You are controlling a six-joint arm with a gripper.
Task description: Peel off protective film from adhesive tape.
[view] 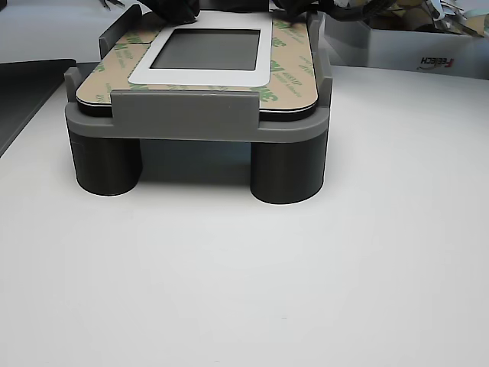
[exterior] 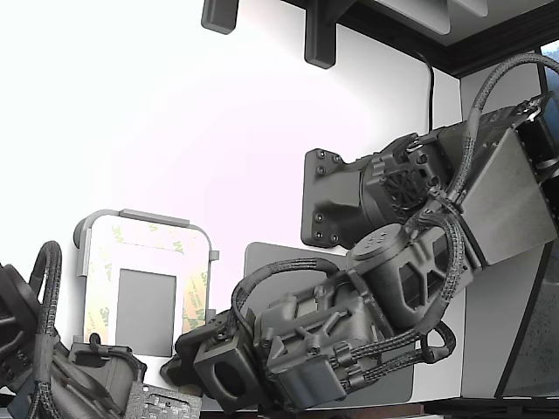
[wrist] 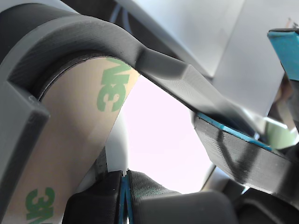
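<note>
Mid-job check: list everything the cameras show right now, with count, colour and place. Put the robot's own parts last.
Protective film: strips, peach with green 3M logos, lying as a border around the window on the tray; the wrist view shows one stretch close up.
Window: one, grey with a white frame, centre of the tray.
Tray: one, grey, rounded corners, raised on two dark round legs on the table.
Table: one, white.
Mat: one, grey, on the table behind one arm in the exterior view.
Box: one, white, back of the other view on its right.
Arms: two, dark grey with cables, reaching down to the tray's near edge.
Grippers: two, dark; whether the jaws are open cannot be told.
</note>
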